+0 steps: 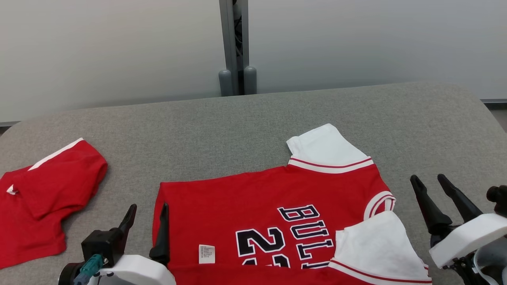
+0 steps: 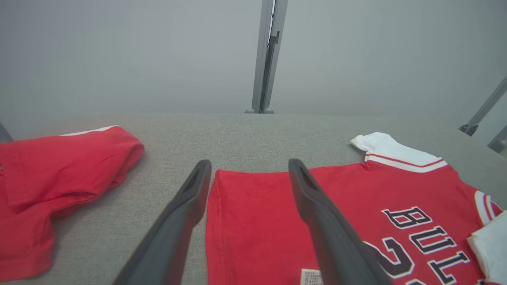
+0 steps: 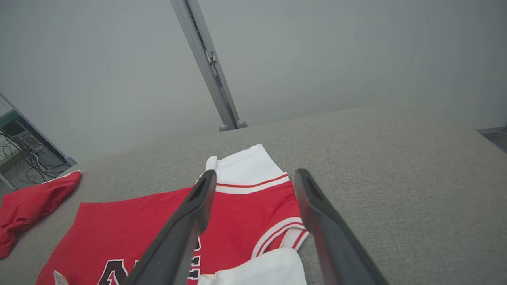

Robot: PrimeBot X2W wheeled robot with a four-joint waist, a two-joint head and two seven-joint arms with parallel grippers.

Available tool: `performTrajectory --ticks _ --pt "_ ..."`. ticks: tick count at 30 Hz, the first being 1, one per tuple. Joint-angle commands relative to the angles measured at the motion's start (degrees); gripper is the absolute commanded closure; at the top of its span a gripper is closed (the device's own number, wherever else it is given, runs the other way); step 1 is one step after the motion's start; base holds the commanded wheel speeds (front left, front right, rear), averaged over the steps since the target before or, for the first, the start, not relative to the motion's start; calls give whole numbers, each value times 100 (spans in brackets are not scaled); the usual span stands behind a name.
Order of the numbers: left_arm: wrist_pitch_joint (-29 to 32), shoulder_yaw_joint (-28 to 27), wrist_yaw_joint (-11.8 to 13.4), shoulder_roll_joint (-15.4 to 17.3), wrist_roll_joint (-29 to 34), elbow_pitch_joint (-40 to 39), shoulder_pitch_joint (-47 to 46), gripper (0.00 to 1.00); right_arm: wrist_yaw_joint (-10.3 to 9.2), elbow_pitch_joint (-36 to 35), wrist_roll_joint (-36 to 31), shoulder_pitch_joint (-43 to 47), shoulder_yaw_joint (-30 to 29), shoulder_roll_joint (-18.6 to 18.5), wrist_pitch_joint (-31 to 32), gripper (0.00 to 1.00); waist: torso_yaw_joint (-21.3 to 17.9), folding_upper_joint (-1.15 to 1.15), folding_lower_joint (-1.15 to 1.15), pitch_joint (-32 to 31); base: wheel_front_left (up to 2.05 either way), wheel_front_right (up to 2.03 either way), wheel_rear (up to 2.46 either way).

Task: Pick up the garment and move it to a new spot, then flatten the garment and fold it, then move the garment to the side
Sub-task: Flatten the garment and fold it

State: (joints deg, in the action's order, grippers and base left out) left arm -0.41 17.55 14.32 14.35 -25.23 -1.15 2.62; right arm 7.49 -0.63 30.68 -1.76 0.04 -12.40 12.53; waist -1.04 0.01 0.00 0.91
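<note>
Jersey (image 1: 269, 198), red with dark lettering, lies flat on the grey table (image 1: 237, 126) between the two claws. Left claw (image 1: 148, 206) stands spread wide and empty, straddling the jersey's side hem, one finger over bare table and the other over red fabric; it does not touch the jersey. Right claw (image 1: 427, 178) is likewise spread and empty, apart from the jersey, with both white sleeves (image 1: 324, 146) on its inner side. A second red garment (image 1: 47, 194) lies crumpled well off the left claw's outer side
</note>
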Motion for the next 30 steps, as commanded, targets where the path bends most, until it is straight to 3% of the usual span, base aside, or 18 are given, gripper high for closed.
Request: performTrajectory --ticks 1,7,12,21,30 --pt "-165 -25 -23 -41 -4 71 -123 0 1 64 -63 -82 52 11 -190 0 -12 -1 0 7 0 0 0" --pt "-1180 -158 -113 -504 -105 709 -361 0 1 412 -5 -403 324 196 -1432 0 -57 -1 0 55 0 0 0" --pt "-1451 -261 -192 -722 41 1307 -545 0 1 847 -323 -492 554 299 -2279 0 -84 -1 0 96 0 0 0" --pt "-1482 -545 -367 -846 491 1754 -742 0 1 1333 -450 -708 761 358 -2633 0 -199 -1 0 291 0 0 0" --pt "-1072 -475 -158 -506 886 2835 -1581 0 1 1356 -309 -953 743 335 -2683 0 -340 -1 0 698 0 0 0"
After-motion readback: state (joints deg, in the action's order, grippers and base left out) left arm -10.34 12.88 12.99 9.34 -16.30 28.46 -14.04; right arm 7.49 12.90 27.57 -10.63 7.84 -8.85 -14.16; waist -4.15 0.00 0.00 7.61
